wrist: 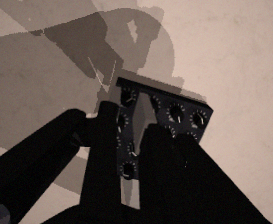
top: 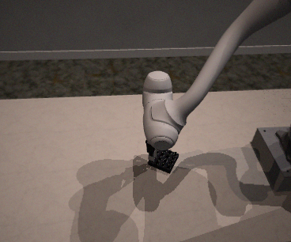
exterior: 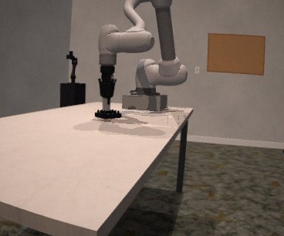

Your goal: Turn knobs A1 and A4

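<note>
Your hand, its fingers close together, perhaps around a knob (you cannot tell), meets a black knob box (top: pixel 165 163) (exterior: pixel 108 115) (wrist: pixel 185 101); grip knobs by their sides.

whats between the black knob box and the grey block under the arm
The arm's dark shadow lies across the pale tabletop there, seen in the top view.

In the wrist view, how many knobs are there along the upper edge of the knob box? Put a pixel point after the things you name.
4: one at the left corner (wrist: pixel 127 96), one partly hidden by the gripper's finger (wrist: pixel 144 116), one right of it (wrist: pixel 176 113), one near the right corner (wrist: pixel 199 119).
</note>
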### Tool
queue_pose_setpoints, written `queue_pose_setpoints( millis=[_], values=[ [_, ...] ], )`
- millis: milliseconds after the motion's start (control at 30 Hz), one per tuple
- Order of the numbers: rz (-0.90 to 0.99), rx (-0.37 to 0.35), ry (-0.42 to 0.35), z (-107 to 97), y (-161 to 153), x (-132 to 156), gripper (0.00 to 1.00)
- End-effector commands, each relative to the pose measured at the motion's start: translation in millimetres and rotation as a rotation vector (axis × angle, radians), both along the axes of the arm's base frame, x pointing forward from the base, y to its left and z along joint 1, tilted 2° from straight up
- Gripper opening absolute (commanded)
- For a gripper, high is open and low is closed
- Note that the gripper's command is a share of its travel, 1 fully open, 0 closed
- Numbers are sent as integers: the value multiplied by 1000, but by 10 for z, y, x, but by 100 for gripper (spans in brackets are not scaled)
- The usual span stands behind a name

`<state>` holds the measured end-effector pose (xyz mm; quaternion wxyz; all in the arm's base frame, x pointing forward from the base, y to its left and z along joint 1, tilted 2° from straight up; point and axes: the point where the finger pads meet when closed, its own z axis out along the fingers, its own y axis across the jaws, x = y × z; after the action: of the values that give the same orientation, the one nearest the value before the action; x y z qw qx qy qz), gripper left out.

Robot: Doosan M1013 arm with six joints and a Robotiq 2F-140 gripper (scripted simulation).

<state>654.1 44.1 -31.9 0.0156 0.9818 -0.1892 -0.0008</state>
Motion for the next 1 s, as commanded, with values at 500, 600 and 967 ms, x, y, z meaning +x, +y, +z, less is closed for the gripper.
queue_pose_setpoints(
  millis=[500, 600, 967],
  values=[
    [0, 0, 0, -48, -1, 0, 12],
    [0, 0, 0, -73, -2, -1, 12],
    [0, 0, 0, -132, -3, -1, 12]
  ],
)
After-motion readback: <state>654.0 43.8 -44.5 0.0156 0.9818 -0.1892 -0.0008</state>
